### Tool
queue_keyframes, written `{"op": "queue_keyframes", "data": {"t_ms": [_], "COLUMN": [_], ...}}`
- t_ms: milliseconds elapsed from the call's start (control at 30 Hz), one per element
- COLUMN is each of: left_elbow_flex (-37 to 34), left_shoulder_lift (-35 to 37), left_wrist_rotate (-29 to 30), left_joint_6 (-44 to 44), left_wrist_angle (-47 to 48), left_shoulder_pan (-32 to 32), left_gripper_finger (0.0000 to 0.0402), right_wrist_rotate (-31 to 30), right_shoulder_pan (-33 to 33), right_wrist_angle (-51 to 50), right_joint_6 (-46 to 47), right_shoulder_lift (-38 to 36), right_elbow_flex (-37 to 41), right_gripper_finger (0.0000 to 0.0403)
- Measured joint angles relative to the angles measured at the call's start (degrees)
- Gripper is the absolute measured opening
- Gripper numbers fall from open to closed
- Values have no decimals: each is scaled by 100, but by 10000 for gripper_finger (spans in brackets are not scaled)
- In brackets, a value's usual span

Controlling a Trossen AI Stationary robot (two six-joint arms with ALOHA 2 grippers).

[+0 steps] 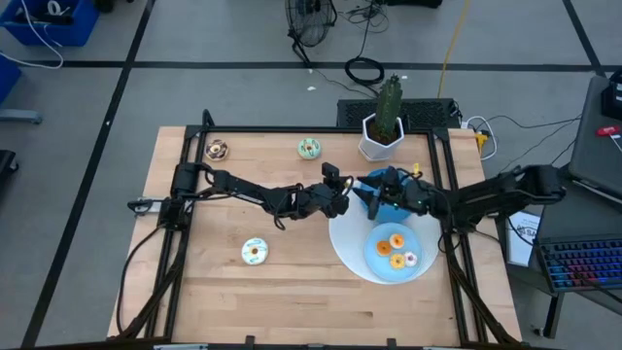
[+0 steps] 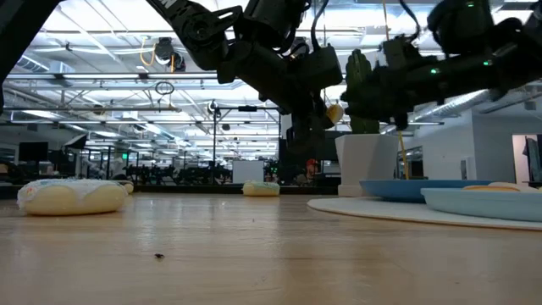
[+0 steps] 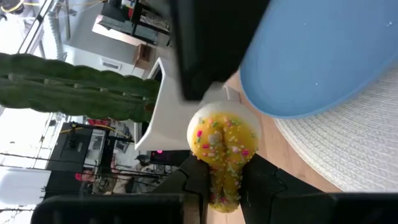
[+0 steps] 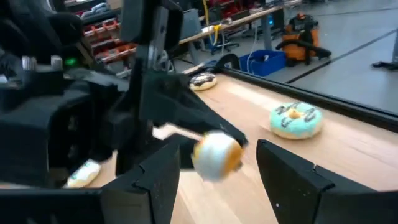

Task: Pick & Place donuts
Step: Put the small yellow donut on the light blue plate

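Observation:
A yellow iced donut with sprinkles (image 3: 224,140) hangs in the air near the table's middle, with my left gripper (image 3: 233,171) shut on it. My left arm reaches in from the table's left (image 1: 340,197). My right gripper (image 4: 219,149) comes from the right (image 1: 377,190) and is open. Its fingers stand on either side of the same donut (image 4: 216,155), and no touch shows. Three more donuts lie flat on the wood: chocolate (image 1: 217,149), green (image 1: 310,148) and pale (image 1: 255,251). Several donuts (image 1: 396,249) lie on a blue plate (image 1: 374,261). My left gripper pinches the yellow donut between its two fingers, on the part of the ring nearest the gripper (image 3: 219,183). The fingers come nearly level from the table's left. The donut is lifted clear of the table, and its far part sticks out past the fingertips.
A large white woven disc (image 1: 342,243) lies at the right and bears two blue plates; the second (image 3: 311,56) lies under my right gripper. A cactus in a white pot (image 1: 385,131) stands at the far edge. Bare wood lies at the left and near side.

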State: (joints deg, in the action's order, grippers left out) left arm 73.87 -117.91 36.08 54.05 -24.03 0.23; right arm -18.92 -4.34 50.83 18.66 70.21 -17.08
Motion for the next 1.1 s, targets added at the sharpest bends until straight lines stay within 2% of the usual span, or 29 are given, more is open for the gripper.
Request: {"op": "queue_keyframes", "data": {"t_ms": [200,367,633,800,1033,1100], "left_elbow_flex": [-1,-11,-11,-11,-15,-15], "left_shoulder_lift": [0,0,0,-2,-7,-2], "left_wrist_rotate": [42,111,262,306,451,525], "left_joint_6": [-16,-19,11,29,10,-329], "left_wrist_angle": [44,184,265,121,56,33], "left_shoulder_pan": [-4,2,-18,-94,-188,-239], "left_gripper_finger": [67,67,67,67,67,67], "right_wrist_rotate": [666,687,702,714,720,746], "right_shoulder_pan": [-242,-318,-400,-543,-570,-558], "right_wrist_angle": [-1,18,-40,-205,-219,-217], "right_joint_6": [15,-56,-143,-141,-572,-747], "right_shoulder_lift": [562,846,875,866,864,834], "right_elbow_flex": [-471,-601,-612,-612,-612,-612], "right_gripper_finger": [199,199,188,134,21,11]}}
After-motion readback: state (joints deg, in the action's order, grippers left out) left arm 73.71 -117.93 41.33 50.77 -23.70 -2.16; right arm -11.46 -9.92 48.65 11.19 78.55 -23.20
